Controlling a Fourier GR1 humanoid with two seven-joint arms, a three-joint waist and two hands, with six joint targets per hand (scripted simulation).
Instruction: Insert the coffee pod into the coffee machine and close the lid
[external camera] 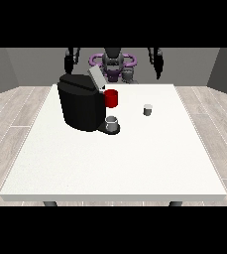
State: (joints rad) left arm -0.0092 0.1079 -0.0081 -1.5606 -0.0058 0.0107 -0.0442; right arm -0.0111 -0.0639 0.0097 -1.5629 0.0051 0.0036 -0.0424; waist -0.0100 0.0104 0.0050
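Note:
The black coffee machine [81, 106] stands on the left half of the white table [115, 168]. Its grey lid [96, 79] is tilted up and open, and a red part [111, 98] shows at its front. A grey cup [112, 123] sits on its drip tray. The small grey coffee pod [147, 109] stands upright on the table, right of the machine. The hand at the view's left [71, 59] and the hand at the view's right [156, 62] hang raised beyond the table's far edge. Their fingers look relaxed, they hold nothing, and both are far from the pod.
The robot's torso [113, 64] with a purple ring is behind the far edge. A grey wall and wooden floor surround the table. White tabletop stretches in front of the machine and to the pod's right.

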